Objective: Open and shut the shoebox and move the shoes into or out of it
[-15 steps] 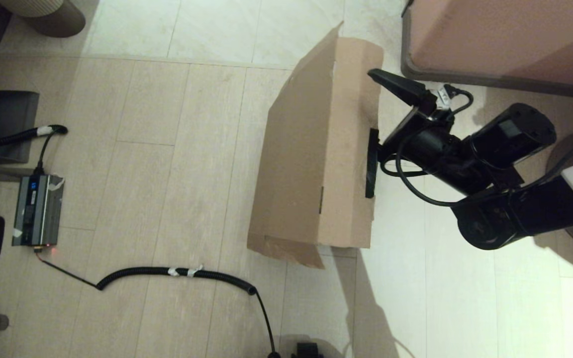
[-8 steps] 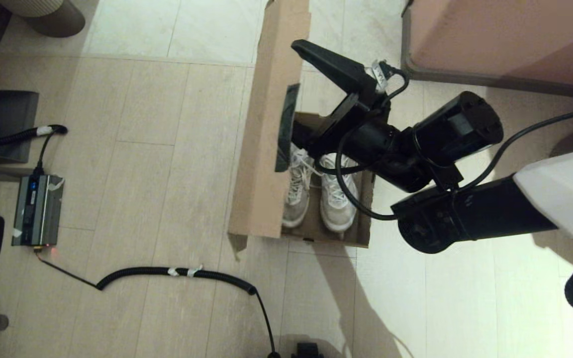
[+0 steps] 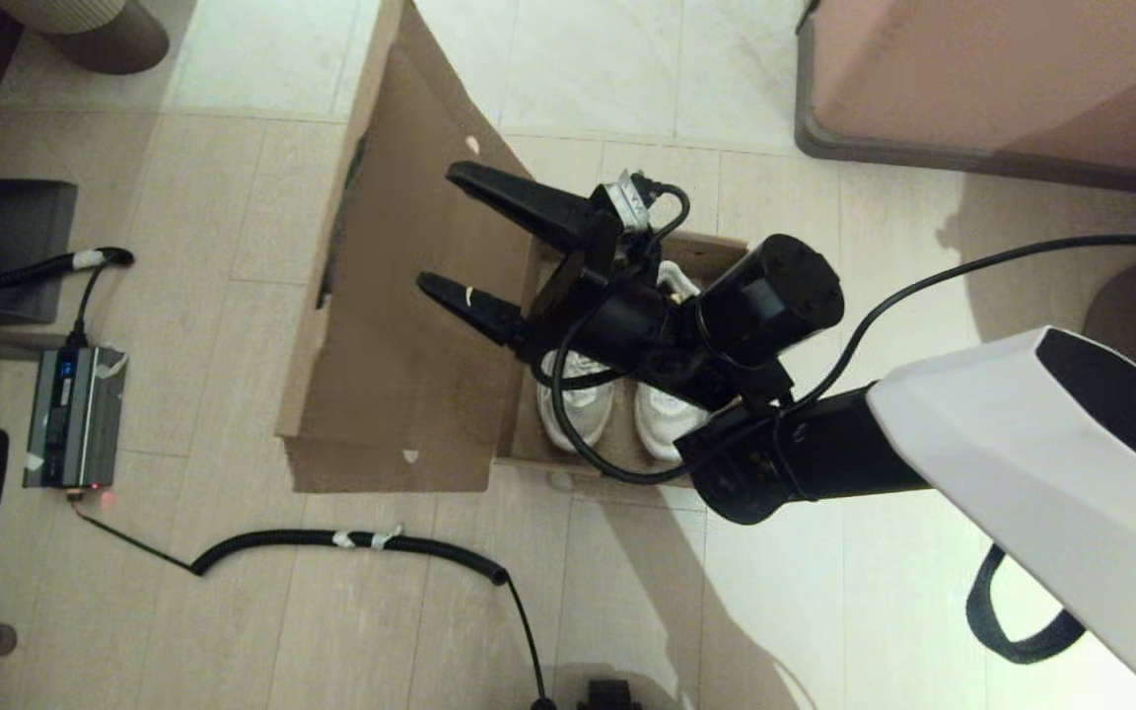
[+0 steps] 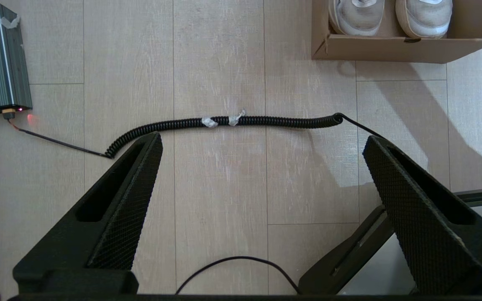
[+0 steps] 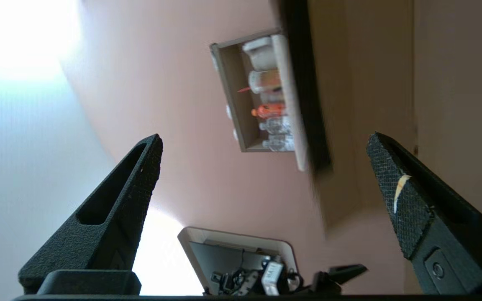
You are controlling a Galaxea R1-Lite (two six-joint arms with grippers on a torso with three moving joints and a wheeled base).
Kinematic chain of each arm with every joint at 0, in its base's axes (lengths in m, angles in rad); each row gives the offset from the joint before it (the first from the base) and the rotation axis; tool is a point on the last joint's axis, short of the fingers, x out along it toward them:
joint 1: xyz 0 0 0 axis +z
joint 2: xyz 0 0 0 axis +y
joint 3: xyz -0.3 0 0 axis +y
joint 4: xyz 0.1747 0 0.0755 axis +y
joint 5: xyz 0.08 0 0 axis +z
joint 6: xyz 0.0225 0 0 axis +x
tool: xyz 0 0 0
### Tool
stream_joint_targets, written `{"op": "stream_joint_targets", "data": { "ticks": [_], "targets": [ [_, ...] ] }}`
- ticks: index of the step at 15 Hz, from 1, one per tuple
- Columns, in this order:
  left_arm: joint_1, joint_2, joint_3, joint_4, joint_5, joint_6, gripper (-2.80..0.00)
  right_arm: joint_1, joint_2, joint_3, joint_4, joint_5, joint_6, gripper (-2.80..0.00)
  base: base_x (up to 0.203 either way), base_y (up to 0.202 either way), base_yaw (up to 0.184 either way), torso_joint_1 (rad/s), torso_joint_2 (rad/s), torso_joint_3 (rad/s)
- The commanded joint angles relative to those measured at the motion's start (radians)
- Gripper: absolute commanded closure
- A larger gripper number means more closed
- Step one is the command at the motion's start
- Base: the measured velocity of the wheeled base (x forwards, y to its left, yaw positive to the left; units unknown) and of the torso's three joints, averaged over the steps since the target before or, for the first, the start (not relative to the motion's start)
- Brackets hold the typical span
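The brown cardboard shoebox (image 3: 617, 461) stands on the floor with its lid (image 3: 400, 345) swung wide open to the left, inner face up. Both white sneakers (image 3: 580, 402) lie side by side inside, partly hidden by my right arm. My right gripper (image 3: 435, 229) hangs open over the lid's inner face, nothing between its fingers. In the right wrist view the gripper (image 5: 265, 139) points at a wall and shelf. My left gripper (image 4: 262, 140) is open high above the floor, short of the shoebox front wall (image 4: 404, 44), where the sneakers' toes (image 4: 356, 14) show.
A coiled black cable (image 3: 351, 540) runs across the floor before the box to a grey power unit (image 3: 73, 414). A pink padded piece of furniture (image 3: 1002, 79) stands at the back right, a ribbed basket (image 3: 85, 30) at the back left.
The lid has swung from nearly shut, through upright, to leaning open on the left. My right gripper moved left with it and now stands off the lid's edge.
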Motion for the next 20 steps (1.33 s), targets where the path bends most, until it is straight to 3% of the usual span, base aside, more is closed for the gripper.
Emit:
{"op": "stream_joint_targets", "data": {
  "ticks": [1, 3, 5, 9, 12, 16, 20],
  "targets": [
    [0.000, 0.001, 0.008, 0.000, 0.000, 0.000, -2.80, 0.002, 0.046, -0.019, -0.002, 0.006, 0.003, -2.80, 0.000, 0.000, 0.000, 0.000, 0.00, 0.000],
    [0.000, 0.000, 0.008, 0.000, 0.000, 0.000, -2.80, 0.000, 0.065, -0.007, 0.002, 0.006, -0.063, -2.80, 0.000, 0.000, 0.000, 0.000, 0.00, 0.000],
    [0.000, 0.001, 0.008, 0.000, 0.000, 0.000, -2.80, -0.032, 0.039, 0.070, 0.003, 0.007, -0.182, -2.80, 0.000, 0.000, 0.000, 0.000, 0.00, 0.000],
    [0.000, 0.001, 0.008, 0.000, 0.000, 0.000, -2.80, -0.264, -0.147, 0.164, 0.122, 0.006, -0.446, -2.80, 0.000, 0.000, 0.000, 0.000, 0.00, 0.000],
    [0.000, 0.002, 0.008, 0.000, 0.000, 0.000, -2.80, -0.432, -0.405, 0.300, 0.184, 0.006, -0.568, -2.80, 0.000, 0.000, 0.000, 0.000, 0.00, 0.000],
    [0.000, 0.001, 0.008, 0.000, 0.000, 0.000, -2.80, -0.660, -0.857, 0.780, 0.245, 0.003, -0.708, -2.80, 0.000, 0.000, 0.000, 0.000, 0.00, 0.000],
    [0.000, 0.001, 0.008, 0.000, 0.000, 0.000, -2.80, -0.860, -1.210, 1.272, 0.509, -0.024, -0.988, -2.80, 0.000, 0.000, 0.000, 0.000, 0.00, 0.000]
  ]
}}
